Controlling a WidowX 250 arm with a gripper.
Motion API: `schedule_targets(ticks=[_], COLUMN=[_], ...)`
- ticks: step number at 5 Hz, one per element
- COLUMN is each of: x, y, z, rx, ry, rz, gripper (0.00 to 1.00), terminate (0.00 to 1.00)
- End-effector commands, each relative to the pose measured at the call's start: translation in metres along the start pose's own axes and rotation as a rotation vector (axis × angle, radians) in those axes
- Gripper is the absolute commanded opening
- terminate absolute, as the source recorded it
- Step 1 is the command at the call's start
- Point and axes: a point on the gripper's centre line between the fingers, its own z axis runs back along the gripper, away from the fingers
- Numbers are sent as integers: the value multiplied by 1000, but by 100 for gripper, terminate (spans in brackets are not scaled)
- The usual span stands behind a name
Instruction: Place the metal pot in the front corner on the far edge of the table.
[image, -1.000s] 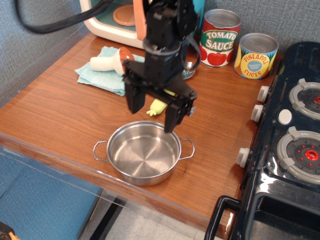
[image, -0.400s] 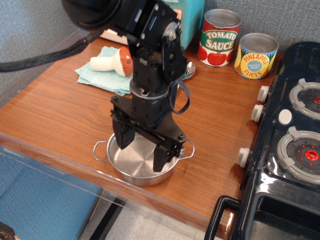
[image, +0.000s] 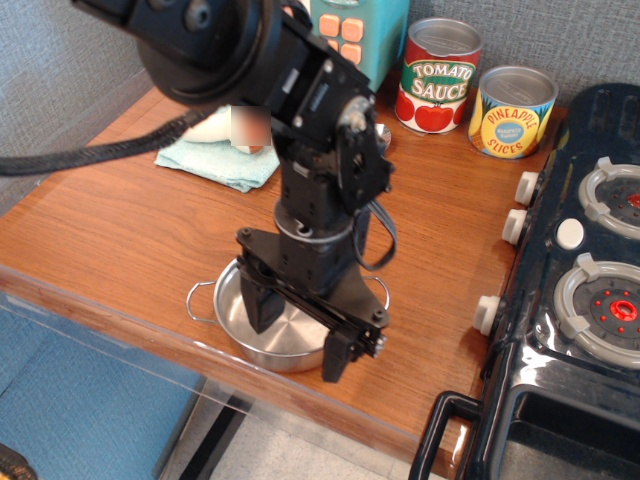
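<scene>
The metal pot (image: 232, 300) is a shallow shiny steel pot with wire loop handles. It stands on the brown wood table (image: 110, 225) near the front edge, by the clear plastic strip (image: 90, 300). My black gripper (image: 300, 335) is lowered over the pot, jaws apart. One finger (image: 262, 305) is inside the pot and the other finger (image: 340, 355) is outside its near right rim. The fingers straddle the rim. The arm hides the pot's right side and part of its right handle.
A black toy stove (image: 580, 300) fills the right side. A tomato sauce can (image: 440, 75) and a pineapple can (image: 512, 110) stand at the back. A teal cloth (image: 215, 162) with a toy on it lies at the back left. A teal toy appliance (image: 350, 30) stands behind the arm.
The gripper has come down and forward from above the pot's back rim. One finger now sits inside the pot and one outside its near rim. The pot has not moved.
</scene>
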Motion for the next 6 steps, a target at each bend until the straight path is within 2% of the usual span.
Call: schedule_targets(ticks=[1,2,3,4,5,6], x=[4,10,12,13,15,29], y=[-1,-4,-3,-3,-1,18], z=[-19,-44,-45,-40,-27,5], rx=[18,45,39,39,22,-9], ry=[30,94,101,88,47,-20], rz=[-1,1,3,-15,-13,38], gripper=[100,100,0,0,0,0], terminate=[0,0,0,0,0,0])
